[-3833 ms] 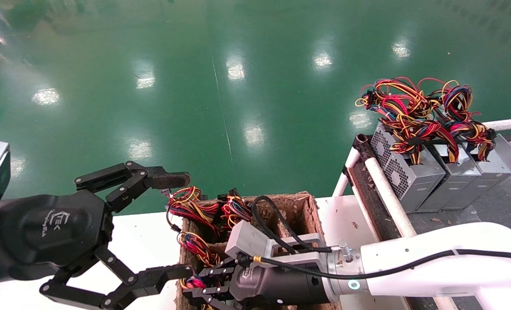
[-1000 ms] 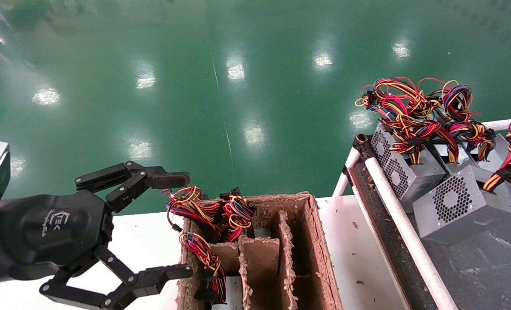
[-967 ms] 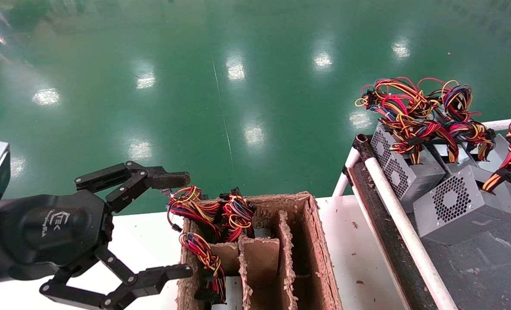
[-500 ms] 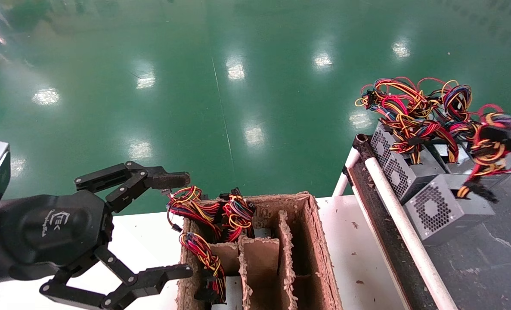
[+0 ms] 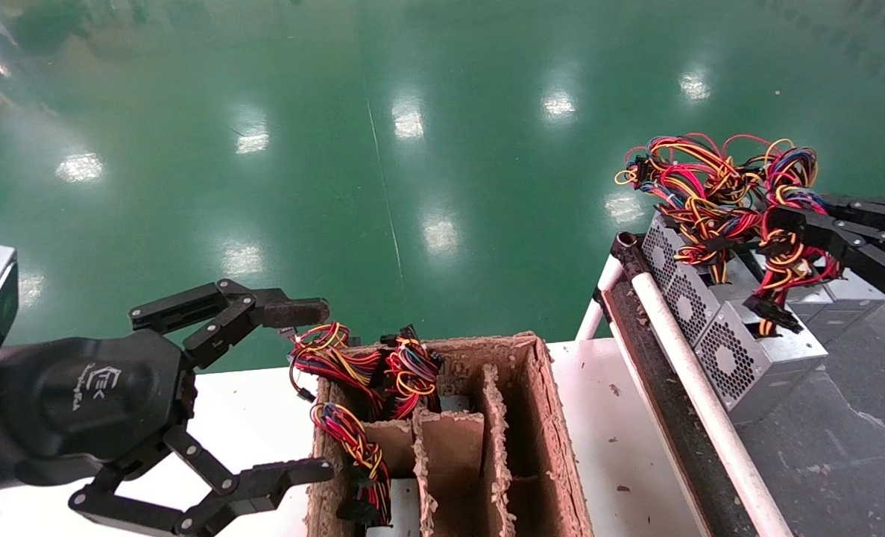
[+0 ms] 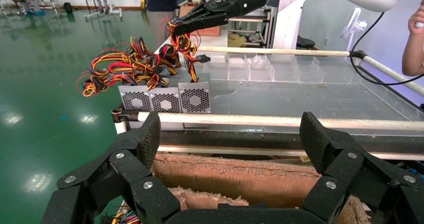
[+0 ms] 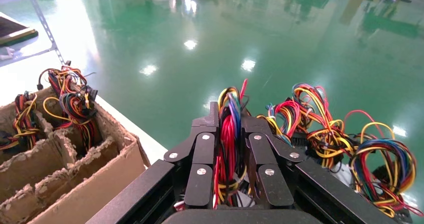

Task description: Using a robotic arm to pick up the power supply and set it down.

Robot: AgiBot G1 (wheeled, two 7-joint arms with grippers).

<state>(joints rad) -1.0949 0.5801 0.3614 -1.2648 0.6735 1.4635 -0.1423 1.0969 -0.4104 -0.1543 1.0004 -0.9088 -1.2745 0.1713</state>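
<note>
1. Two grippers show, and the nearest is the left gripper (image 5: 300, 388), held high on the robot's left over the white table (image 5: 248, 403) with its fingers spread wide and nothing between them.
2. Just beside it, toward the middle, stands a brown cardboard box (image 5: 546, 432) with dividers; coloured wire bundles (image 5: 367, 373) stick out of its compartments on the side nearest the left gripper.
3. Farther off on the right, past a white rail (image 5: 681, 350), a dark shelf (image 5: 845, 440) carries a row of grey units.
4. The power supply (image 5: 755, 358) sits at the near end of that row, honeycomb fan face toward the rail, touching its neighbour (image 5: 681, 291).
5. The right gripper (image 5: 781, 224) reaches in from the far right above the row, its fingers pinched closed on the power supply's red and yellow wires (image 7: 227, 139), which hang down to the grey unit.
</note>
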